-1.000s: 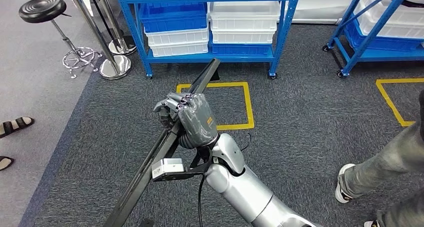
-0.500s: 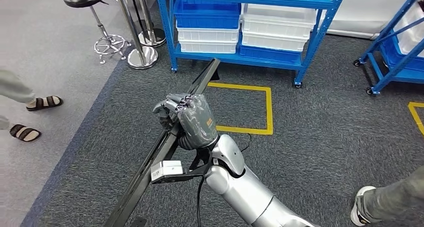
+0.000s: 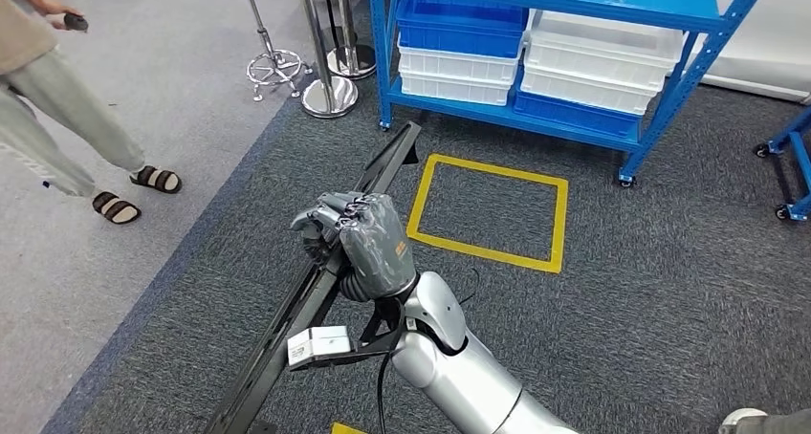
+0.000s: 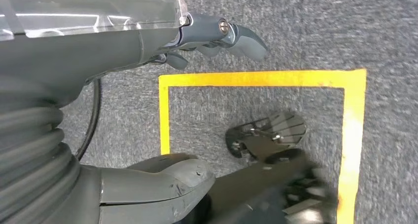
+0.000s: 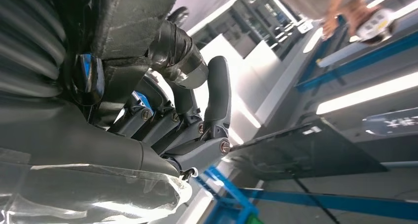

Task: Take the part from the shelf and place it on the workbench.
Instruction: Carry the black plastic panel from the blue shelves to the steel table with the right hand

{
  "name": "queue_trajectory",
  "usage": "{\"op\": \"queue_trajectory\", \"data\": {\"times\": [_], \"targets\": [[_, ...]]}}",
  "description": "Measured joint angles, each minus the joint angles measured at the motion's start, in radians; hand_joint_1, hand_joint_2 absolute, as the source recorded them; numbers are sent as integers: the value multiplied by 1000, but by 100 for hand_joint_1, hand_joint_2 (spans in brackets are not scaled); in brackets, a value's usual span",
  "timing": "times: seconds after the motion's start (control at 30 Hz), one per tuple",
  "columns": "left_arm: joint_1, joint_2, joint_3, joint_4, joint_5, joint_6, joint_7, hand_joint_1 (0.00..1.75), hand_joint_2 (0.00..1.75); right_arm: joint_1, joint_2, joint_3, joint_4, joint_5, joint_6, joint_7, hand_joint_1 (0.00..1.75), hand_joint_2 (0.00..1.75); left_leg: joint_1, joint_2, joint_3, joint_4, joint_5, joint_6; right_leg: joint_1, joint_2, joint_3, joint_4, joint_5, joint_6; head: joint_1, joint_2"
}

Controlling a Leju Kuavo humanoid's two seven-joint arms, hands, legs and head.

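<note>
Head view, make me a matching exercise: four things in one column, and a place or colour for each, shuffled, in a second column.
Things:
1. long black part
2. stool
3. yellow floor square
4. white bins

Places or colours:
A. taped on the dark carpet in front of the blue shelf
B. gripped in the right hand
C. stacked on the shelf's bottom level
D. on the lighter grey floor, black seat on a chrome base

Pairs: 1-B, 2-D, 3-A, 4-C

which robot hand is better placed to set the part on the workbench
Right, probably. The right robot hand already grips the long black part around its middle. The left robot hand hangs over the carpet holding nothing. No workbench is visible yet.
</note>
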Motion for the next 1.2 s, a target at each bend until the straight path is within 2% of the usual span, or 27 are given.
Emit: {"op": "queue_trajectory", "data": {"times": [0.03, 0.07, 0.13, 0.2, 0.23, 0.3, 0.33, 0.37, 0.4, 0.43, 0.5, 0.53, 0.57, 0.63, 0.67, 0.73, 0.8, 0.83, 0.87, 0.9, 0.93, 0.97, 1.03, 1.07, 1.13, 1.17, 1.2], "targets": [[0, 1, 0, 0, -1, -1, 1, 0, 175, 1, 0, 0, -3, 0, -1, 0, 175, 175, -4, 8, 16, -32, 6, 7, 2, -7, 1, 0, -1, 5, 0, 0], [1, 2, 0, 0, -1, -1, 1, 0, 175, 2, 0, 1, -6, 1, -2, -1, 175, 175, -8, 8, 17, -39, 3, 14, 4, -13, 2, -1, -1, 10, 0, 0], [5, 4, 0, 0, -1, -2, 3, 0, 175, 6, 0, 2, -9, 1, -3, -2, 175, 175, -7, -11, 15, -41, 8, 27, 4, -24, 5, -3, -2, 20, 0, 0], [8, 6, 0, 0, -1, -2, 3, 0, 175, 7, 0, 3, -14, 2, -3, -2, 175, 175, -2, -27, 16, -49, 15, 40, 1, 0, -2, 19, -22, 30, 1, 0], [7, 6, 0, 0, -1, -2, 4, 0, 175, 7, 0, 4, -17, 2, -4, -3, 175, 175, 0, -35, 17, -52, 19, 47, 0, 24, -22, 63, -50, 32, 1, 0], [5, 7, 0, 0, -1, 0, 5, 0, 175, 11, -4, 4, -20, 6, -7, -3, 175, 175, -2, -53, 14, -52, 21, 54, 0, 61, -84, 196, -116, 31, 1, 0], [5, 7, 0, 0, 0, 1, 7, 0, 175, 15, -6, 4, -20, 11, -9, -3, 175, 175, -4, -65, 13, -51, 21, 55, 0, 68, -115, 257, -136, 30, 1, 0], [7, 8, 0, 0, 2, 1, 8, 0, 175, 19, -8, 4, -20, 15, -11, -3, 175, 175, -5, -78, 12, -49, 21, 55, 0, 71, -131, 283, -134, 29, 1, 0], [9, 8, 0, 0, 4, 1, 10, 0, 175, 22, -9, 4, -20, 18, -12, -2, 175, 175, -6, -91, 12, -47, 21, 55, 0, 73, -128, 271, -113, 26, 1, 0], [12, 9, 0, 0, 7, 1, 10, 0, 175, 24, -9, 4, -20, 20, -12, -1, 175, 175, -6, -106, 11, -44, 20, 54, 0, 79, -105, 219, -76, 23, 1, 0], [13, 9, 0, 0, 9, -3, 8, 0, 175, 24, -9, 6, -20, 24, -12, -1, 175, 175, -7, -132, 7, -33, 17, 49, -1, 121, -44, 83, -13, 14, 1, 0], [13, 8, 0, 0, 9, -8, 6, 0, 175, 24, -9, 8, -20, 26, -13, 0, 175, 175, -6, -143, 2, -28, 15, 44, -2, 138, -25, 40, 1, 12, 1, 0], [13, 8, 0, 0, 8, -12, 4, 0, 175, 25, -9, 10, -19, 28, -13, 0, 175, 175, -4, -153, -4, -25, 14, 38, 0, 149, -17, 21, 3, 11, 1, 0], [15, 8, 0, 0, 3, -17, 3, 0, 175, 25, -7, 16, -19, 30, -14, 1, 175, 175, 0, -172, -11, -26, 16, 24, 2, 134, -15, 16, 4, 7, 1, 0], [17, 8, 0, 0, 0, -18, 3, 0, 175, 24, -5, 19, -18, 31, -14, 2, 175, 175, 0, -168, -13, -24, 14, 19, 0, 123, -12, 11, 6, 3, 1, 0], [17, 8, -1, 0, -8, -20, 4, 0, 175, 23, 1, 25, -18, 34, -16, 3, 175, 175, -3, -123, -35, 24, -16, 8, -6, 97, -4, 1, 9, -7, 0, 0], [12, 7, -3, 0, -17, -21, 8, 0, 175, 23, 3, 29, -17, 39, -16, 8, 175, 175, -1, -65, -94, 147, -79, -5, -5, 68, -1, -2, 6, -12, -2, 0], [11, 6, -4, 0, -20, -21, 11, 0, 175, 24, 3, 32, -17, 43, -17, 11, 175, 175, 3, -52, -125, 210, -103, -10, -3, 52, 0, -1, 5, -13, -2, 0], [11, 7, -4, 0, -22, -21, 14, 0, 175, 26, 3, 34, -16, 48, -17, 13, 175, 175, 5, -45, -142, 242, -109, -13, -2, 37, 1, -1, 2, -13, -2, 0], [12, 7, -5, 0, -23, -21, 16, 0, 175, 27, 3, 38, -15, 53, -17, 15, 175, 175, 6, -42, -139, 235, -95, -14, -2, 24, 2, -1, 0, -12, -2, 0], [13, 7, -5, 0, -24, -21, 17, 0, 175, 27, 3, 41, -15, 57, -17, 18, 175, 175, 7, -36, -113, 187, -65, -13, -2, 12, 5, -1, -2, -10, -2, 0], [14, 8, -6, 0, -24, -21, 17, 0, 175, 28, 3, 44, -15, 61, -17, 20, 175, 175, 6, -20, -73, 111, -29, -11, -1, 0, 9, -1, -6, -8, -2, 0], [11, 8, -8, 0, -24, -21, 17, 0, 175, 27, 4, 47, -15, 65, -18, 22, 175, 175, -1, 14, -10, -7, 13, 3, 3, -20, 17, -1, -12, -1, -2, 0], [10, 8, -9, 0, -24, -22, 17, 0, 175, 27, 5, 48, -15, 66, -19, 22, 175, 175, -6, 23, 2, -32, 17, 11, 5, -29, 19, -2, -13, 4, -1, 0], [11, 8, -10, 0, -24, -22, 18, 0, 175, 27, 6, 49, -15, 67, -19, 22, 175, 175, -10, 7, -1, -37, 18, 24, 8, -45, 23, -6, -15, 13, -1, 0], [13, 8, -10, 0, -24, -22, 18, 0, 175, 27, 6, 50, -15, 68, -19, 23, 175, 175, -7, -3, 1, -41, 21, 30, 6, -46, 26, -6, -18, 19, -1, 0], [14, 8, -11, 0, -24, -22, 18, 0, 175, 27, 7, 52, -15, 68, -20, 23, 175, 175, -4, -14, 4, -48, 24, 36, 5, -33, 25, 3, -26, 24, -1, 0]]}}
